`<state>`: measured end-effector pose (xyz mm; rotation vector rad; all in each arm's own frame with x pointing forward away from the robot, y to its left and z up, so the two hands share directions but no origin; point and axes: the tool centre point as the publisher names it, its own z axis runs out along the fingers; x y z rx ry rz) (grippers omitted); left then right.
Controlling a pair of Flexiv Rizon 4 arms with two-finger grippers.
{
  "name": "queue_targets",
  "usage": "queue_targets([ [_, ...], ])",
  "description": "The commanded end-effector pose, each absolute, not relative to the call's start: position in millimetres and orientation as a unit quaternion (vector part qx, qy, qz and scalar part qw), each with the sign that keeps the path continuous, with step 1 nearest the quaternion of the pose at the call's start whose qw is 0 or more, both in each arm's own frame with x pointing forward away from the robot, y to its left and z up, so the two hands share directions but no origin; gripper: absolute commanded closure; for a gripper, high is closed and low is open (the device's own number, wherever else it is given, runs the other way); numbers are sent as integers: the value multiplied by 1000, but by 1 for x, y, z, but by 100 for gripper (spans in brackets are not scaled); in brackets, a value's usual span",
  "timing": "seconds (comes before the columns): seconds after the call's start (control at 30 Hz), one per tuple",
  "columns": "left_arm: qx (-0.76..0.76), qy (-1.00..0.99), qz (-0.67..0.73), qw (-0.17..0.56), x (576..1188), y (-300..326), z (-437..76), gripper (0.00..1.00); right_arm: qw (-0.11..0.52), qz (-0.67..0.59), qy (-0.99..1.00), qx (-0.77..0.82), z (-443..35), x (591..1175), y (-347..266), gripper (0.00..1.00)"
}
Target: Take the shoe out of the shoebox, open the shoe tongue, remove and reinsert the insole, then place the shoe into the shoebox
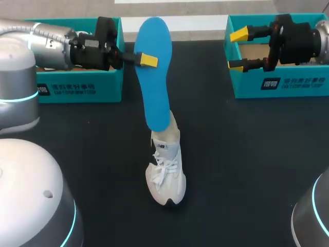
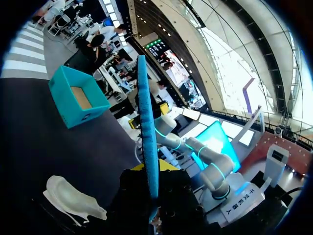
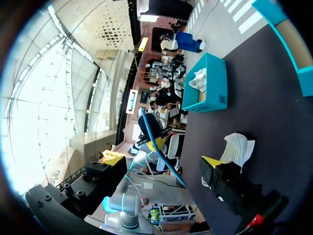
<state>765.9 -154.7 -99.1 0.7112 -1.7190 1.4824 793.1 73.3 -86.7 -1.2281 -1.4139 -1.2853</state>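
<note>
My left gripper (image 1: 146, 60) is shut on the side edge of a blue insole (image 1: 154, 72), which it holds upright in the air. In the left wrist view the insole (image 2: 146, 127) shows edge-on, rising from between the yellow tips. A white shoe (image 1: 165, 170) stands on the black table with its toe towards the front edge. The insole's lower end hangs over its heel opening. In the right wrist view the insole (image 3: 159, 144) looks clear of the shoe (image 3: 237, 147). My right gripper (image 1: 236, 50) is open and empty beside the right teal shoebox (image 1: 280, 85).
A second teal box (image 1: 82, 87) stands at the back left, under my left arm; the right wrist view shows a white shoe (image 3: 198, 78) inside it. The black tabletop (image 1: 247, 164) lies bare around the standing shoe.
</note>
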Motion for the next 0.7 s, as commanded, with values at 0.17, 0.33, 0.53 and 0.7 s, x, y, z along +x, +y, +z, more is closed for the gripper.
queue_targets([
  [0.17, 321, -644, 551, 423, 772, -160, -116, 100, 395, -471, -589, -525, -82, 788, 86, 0],
  [0.33, 355, -616, 535, 456, 773, -164, -121, 100, 332, -421, -626, -567, -72, 779, 94, 0],
  [0.53, 401, -573, 510, 501, 783, -167, -131, 100, 240, -343, -677, -605, -57, 767, 106, 0],
  [0.7, 412, -553, 493, 531, 789, -175, -139, 100, 175, -290, -696, -633, -47, 757, 118, 0],
])
